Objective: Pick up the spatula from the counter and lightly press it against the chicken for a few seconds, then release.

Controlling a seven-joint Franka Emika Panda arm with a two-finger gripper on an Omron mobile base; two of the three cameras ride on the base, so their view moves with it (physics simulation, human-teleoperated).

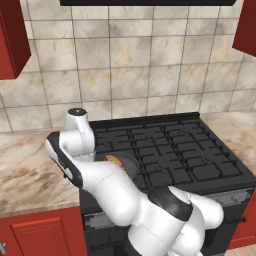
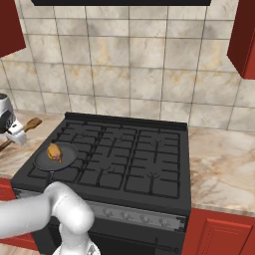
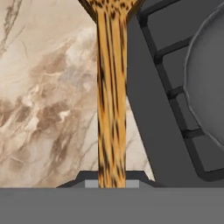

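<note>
**Claw on spatula handle, left of stove**

Far left, right base view: the claw (image 3: 112, 181) is low over the marble worktop (image 3: 43, 109), at 9 o'clock from the stove (image 2: 124, 154).

The wooden spatula (image 3: 111, 109) is in the claw. In the right base view its handle runs from 7 o'clock up to the blade at 1 o'clock, and the blade points toward the tiled wall (image 2: 124, 74).

Hand view: the handle comes up between the two tips, and both sit against its sides. The claw is pinching the handle. The blade widens at 12 o'clock, above the seam between worktop and stove edge. I cannot tell whether the spatula is clear of the worktop or resting on it.

Next right: a black pan (image 2: 67, 158) sits on the front-left burner, at 8 o'clock on the stovetop. The chicken (image 2: 55, 152) lies inside it, toward the pan's 10 o'clock side. The spatula blade is apart from the chicken, near the pan at its 10 o'clock.

In the left base view the arm's white elbow covers part of the pan.

Far right: more worktop at 3 o'clock from the stove, with a red cabinet (image 2: 244, 40) above it.
</note>
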